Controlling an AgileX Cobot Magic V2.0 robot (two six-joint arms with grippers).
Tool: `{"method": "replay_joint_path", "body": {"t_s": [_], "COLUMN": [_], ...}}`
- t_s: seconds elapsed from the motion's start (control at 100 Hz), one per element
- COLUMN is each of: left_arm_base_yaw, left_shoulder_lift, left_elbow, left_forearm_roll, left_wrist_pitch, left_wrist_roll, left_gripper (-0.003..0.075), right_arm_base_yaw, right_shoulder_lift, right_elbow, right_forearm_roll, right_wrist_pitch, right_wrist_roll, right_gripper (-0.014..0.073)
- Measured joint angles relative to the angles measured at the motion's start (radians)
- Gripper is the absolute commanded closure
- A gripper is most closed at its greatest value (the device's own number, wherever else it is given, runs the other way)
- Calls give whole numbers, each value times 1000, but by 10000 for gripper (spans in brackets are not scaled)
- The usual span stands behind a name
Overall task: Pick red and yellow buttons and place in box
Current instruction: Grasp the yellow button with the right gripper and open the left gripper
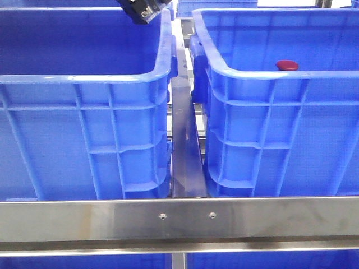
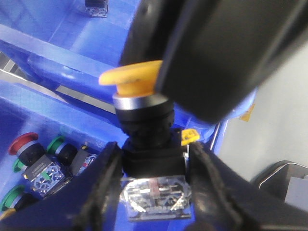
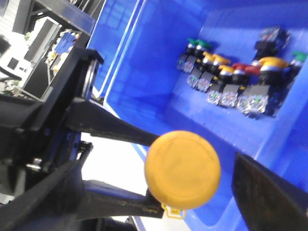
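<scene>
My left gripper (image 2: 154, 163) is shut on the black body of the yellow button (image 2: 132, 79), whose clear contact block sits between the fingers. In the right wrist view the same yellow button (image 3: 183, 169) faces the camera, held by the left arm's two fingers (image 3: 120, 130). My right gripper (image 3: 158, 161) is open around the cap, its one clear finger (image 3: 269, 192) a little apart from it. A red button (image 1: 287, 65) shows just over the near rim of the right-hand box (image 1: 269, 117). A black arm part (image 1: 143, 10) pokes in above the left crate.
The left blue crate (image 1: 84, 123) stands beside the box, with a metal rail (image 1: 185, 145) between them and a steel bar (image 1: 179, 218) in front. Several red, green and yellow buttons (image 3: 236, 82) lie on a crate floor. More of them (image 2: 38, 163) appear below the left gripper.
</scene>
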Motion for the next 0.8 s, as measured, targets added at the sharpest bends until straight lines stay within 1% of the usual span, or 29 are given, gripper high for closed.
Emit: {"method": "replay_joint_path", "body": {"t_s": [0.08, 0.15, 0.2, 0.27, 0.33, 0.38, 0.43, 0.47, 0.5, 0.52, 0.56, 0.57, 0.59, 0.62, 0.68, 0.8], "left_arm_base_yaw": [0, 0, 0, 0, 0, 0, 0, 0, 0, 0, 0, 0, 0, 0, 0, 0], "left_shoulder_lift": [0, 0, 0, 0, 0, 0, 0, 0, 0, 0, 0, 0, 0, 0, 0, -2], "left_elbow": [0, 0, 0, 0, 0, 0, 0, 0, 0, 0, 0, 0, 0, 0, 0, 0], "left_forearm_roll": [0, 0, 0, 0, 0, -1, -5, -5, -5, -5, -5, -5, -5, -5, -1, 7], "left_wrist_pitch": [0, 0, 0, 0, 8, 17, 24, 26, 28, 28, 31, 33, 33, 39, 41, 49], "left_wrist_roll": [0, 0, 0, 0, 0, 0, 0, 0, 0, 0, 0, 0, 0, 0, 0, 0], "left_gripper": [658, 657, 656, 652, 630, 587, 519, 440, 363, 330, 220, 220, 168, 127, 88, 99], "right_arm_base_yaw": [2, 2, 2, 2, 2, 2, 2, 2, 2, 2, 2, 2, 2, 2, 2, 2], "right_shoulder_lift": [11, 16, 17, 17, 17, 17, 20, 21, 21, 22, 22, 22, 22, 22, 22, 22], "right_elbow": [0, 0, 0, 0, 0, 0, 0, 0, 0, 0, 0, 0, 0, 0, 0, 0], "right_forearm_roll": [2, 3, 3, 4, 6, 4, -1, -3, -4, -4, -4, -4, -4, -2, -2, -2], "right_wrist_pitch": [-1, -1, -1, -1, -1, -2, -2, -2, -2, -2, -2, -2, 0, 0, 4, 4], "right_wrist_roll": [0, 0, 2, 2, 2, 2, 2, 2, 2, 2, 2, 2, 2, 2, 2, 2], "right_gripper": [-43, 3, 60, 169, 246, 312, 347, 366, 372, 371, 371, 371, 371, 371, 371, 371]}}
